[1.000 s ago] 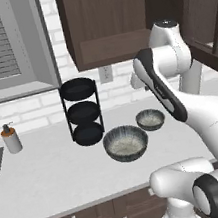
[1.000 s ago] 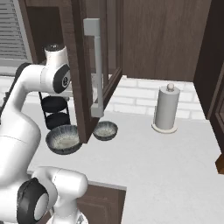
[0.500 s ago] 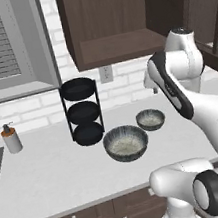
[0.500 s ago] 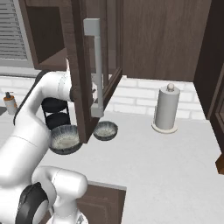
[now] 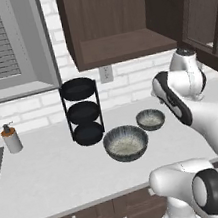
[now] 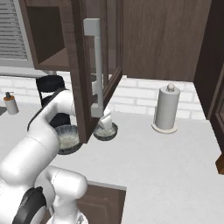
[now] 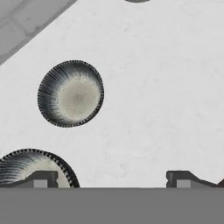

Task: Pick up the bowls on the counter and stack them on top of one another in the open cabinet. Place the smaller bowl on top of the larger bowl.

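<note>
Even, bright, diffuse light everywhere, rendered and flat. No visible shadows on the worktop (image 5: 51, 172) under the bowls or beside the black rack (image 5: 83, 111). Darker inside the open cabinet (image 5: 120, 45). No glare, no blur, sharp to the edges; slight pixel grain in the hand view.

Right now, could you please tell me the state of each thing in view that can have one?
larger bowl: upright on the counter, empty, not held.
smaller bowl: upright on the counter beside the larger one, empty, not stacked.
open cabinet: door open, shelf bare.
gripper: fingers spread wide above the bowls, holding nothing.
black rack: upright, tiers empty.
paper towel roll: upright on its holder.
</note>
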You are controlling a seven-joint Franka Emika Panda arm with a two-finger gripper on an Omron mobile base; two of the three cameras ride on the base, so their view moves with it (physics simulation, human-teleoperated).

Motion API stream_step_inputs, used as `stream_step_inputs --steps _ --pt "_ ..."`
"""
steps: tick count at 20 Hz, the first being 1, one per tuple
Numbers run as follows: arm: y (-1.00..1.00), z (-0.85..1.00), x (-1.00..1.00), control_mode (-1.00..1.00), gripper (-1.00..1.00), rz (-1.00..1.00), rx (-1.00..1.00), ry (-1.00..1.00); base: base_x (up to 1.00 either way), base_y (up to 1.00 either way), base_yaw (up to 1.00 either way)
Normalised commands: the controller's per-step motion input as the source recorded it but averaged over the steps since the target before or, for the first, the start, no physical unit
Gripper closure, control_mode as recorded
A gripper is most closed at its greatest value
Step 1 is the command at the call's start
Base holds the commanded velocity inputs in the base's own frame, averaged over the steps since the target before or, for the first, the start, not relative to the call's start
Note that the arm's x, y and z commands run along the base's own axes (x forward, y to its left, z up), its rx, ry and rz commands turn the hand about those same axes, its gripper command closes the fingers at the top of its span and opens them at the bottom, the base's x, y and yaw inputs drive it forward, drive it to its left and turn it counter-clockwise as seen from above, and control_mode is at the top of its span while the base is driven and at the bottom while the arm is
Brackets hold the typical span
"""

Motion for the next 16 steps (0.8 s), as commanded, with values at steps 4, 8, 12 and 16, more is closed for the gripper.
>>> stream_step_inputs --steps 4,8,12,16 --pt "0.23 -0.54 0.49 -1.00 -1.00 -0.05 -0.03 0.00 0.00 0.00 0.00" --pt "0.09 -0.54 0.53 -1.00 -1.00 -0.03 -0.01 0.00 0.00 0.00 0.00" --pt "0.00 -0.38 0.48 -1.00 -1.00 0.00 0.00 0.00 0.00 0.00 0.00" --pt "-0.03 -0.37 0.32 -1.00 -1.00 0.00 0.00 0.04 0.00 0.00 0.00"
